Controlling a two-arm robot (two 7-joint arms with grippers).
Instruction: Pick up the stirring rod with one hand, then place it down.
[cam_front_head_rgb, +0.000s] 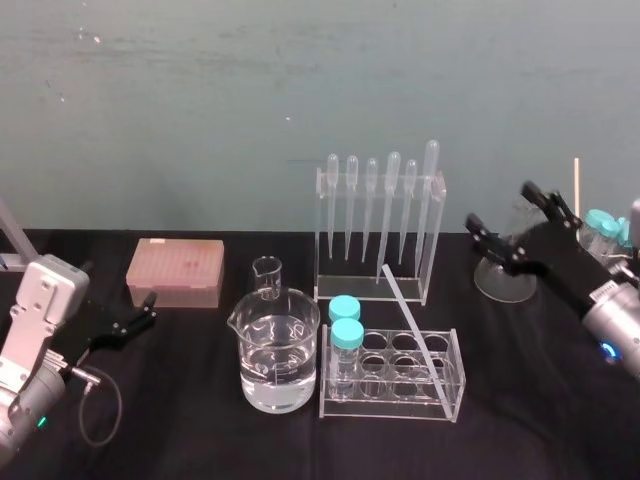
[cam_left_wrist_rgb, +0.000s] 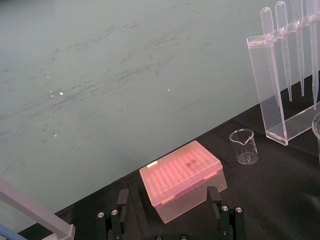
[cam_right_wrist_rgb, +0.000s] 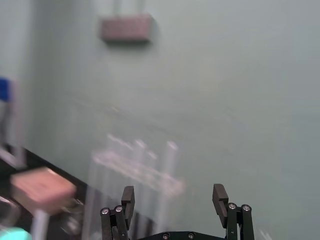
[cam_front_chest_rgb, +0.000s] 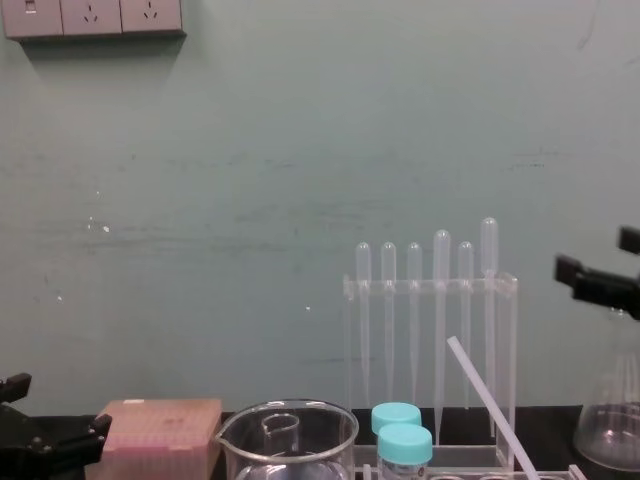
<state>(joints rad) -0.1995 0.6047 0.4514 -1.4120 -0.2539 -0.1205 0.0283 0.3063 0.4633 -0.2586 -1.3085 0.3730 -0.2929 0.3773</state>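
Stirring rod (cam_front_head_rgb: 413, 325), seen from the head, leans tilted across the clear tube rack (cam_front_head_rgb: 388, 412) at the middle of the worktop (cam_front_head_rgb: 200, 440). The right end effector (cam_front_head_rgb: 500, 208) hangs released above the right side, well apart from it. The left end effector (cam_front_head_rgb: 148, 310) sits low at the left. From the left wrist, its fingers stand apart before a pink box (cam_left_wrist_rgb: 180, 172). From the right wrist, the right fingers are also spread. From the chest, the rod slopes before the pipettes (cam_front_chest_rgb: 440, 300).

Black table (cam_front_head_rgb: 170, 445) holds pink box (cam_front_head_rgb: 176, 270), beaker (cam_front_head_rgb: 276, 352), pipette stand (cam_front_head_rgb: 433, 240), tube rack (cam_front_head_rgb: 392, 377).
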